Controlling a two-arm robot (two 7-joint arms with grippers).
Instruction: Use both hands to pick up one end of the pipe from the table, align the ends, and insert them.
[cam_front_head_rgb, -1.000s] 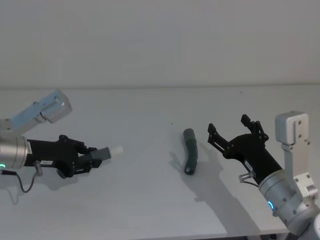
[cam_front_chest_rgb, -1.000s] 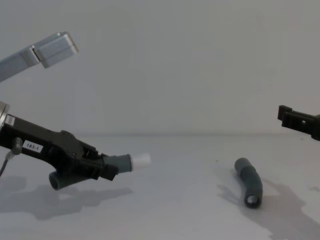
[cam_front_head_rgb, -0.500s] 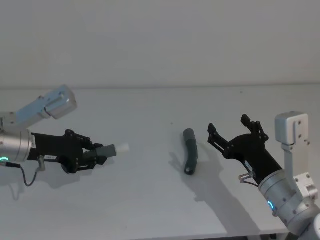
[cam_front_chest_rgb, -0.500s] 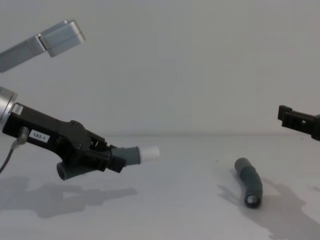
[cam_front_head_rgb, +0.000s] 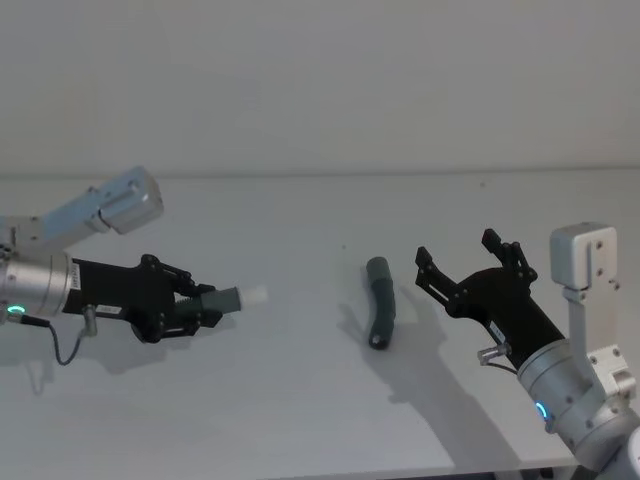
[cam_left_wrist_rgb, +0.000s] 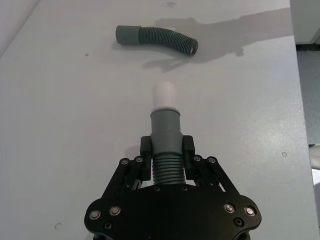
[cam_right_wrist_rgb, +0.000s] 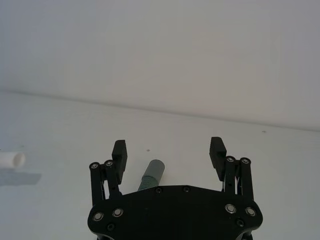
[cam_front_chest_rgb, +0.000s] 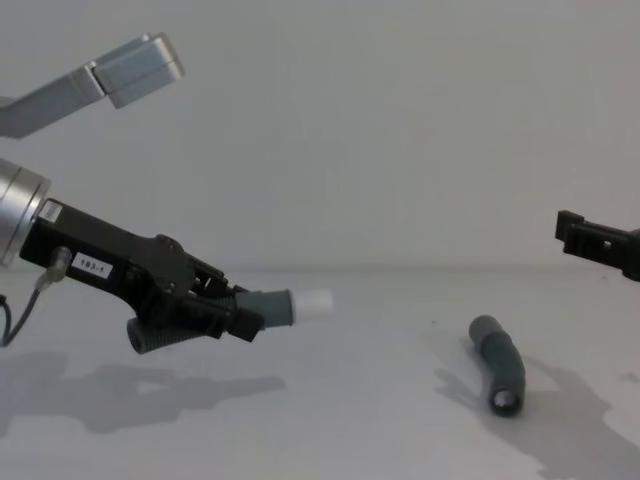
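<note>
Left gripper (cam_front_head_rgb: 205, 303), left of frame, squeezes white-tip pipe piece (cam_front_head_rgb: 235, 298). It has moved up and right, tip now nearer middle. Right gripper (cam_front_head_rgb: 456, 247), lower right, wide open, has not moved. Grey pipe piece (cam_front_head_rgb: 380, 315) lies on table (cam_front_head_rgb: 300, 400), just beside it. Probably needs grabbing next.

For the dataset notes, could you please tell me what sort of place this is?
Probably a robot test bench: a plain white table against a blank wall, the left gripper holding a white-tipped pipe piece, the open right gripper near a grey pipe piece.
</note>
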